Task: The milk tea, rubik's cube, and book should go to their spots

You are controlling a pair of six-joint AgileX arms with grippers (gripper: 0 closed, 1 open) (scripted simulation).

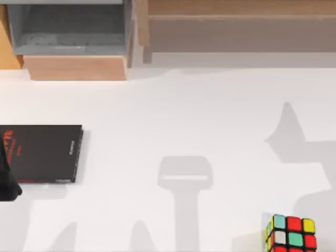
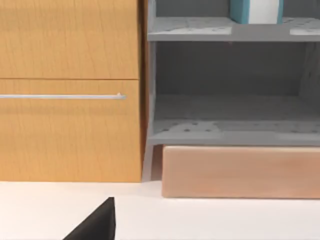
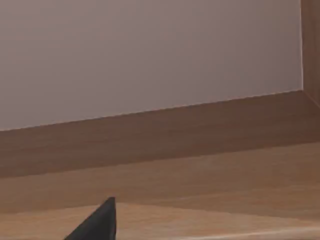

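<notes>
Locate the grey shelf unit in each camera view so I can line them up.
Top view: grey shelf unit at the upper left corner.
Left wrist view: grey shelf unit beside the wooden drawer front.
Right wrist view: brown wooden ledge under a plain wall.
Shared landmark: pale wood block under the shelves.

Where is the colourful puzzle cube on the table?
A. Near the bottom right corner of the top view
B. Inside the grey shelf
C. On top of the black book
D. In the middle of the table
A. The rubik's cube sits on the white table by the top view's bottom right, far from the black book at the left.
</notes>
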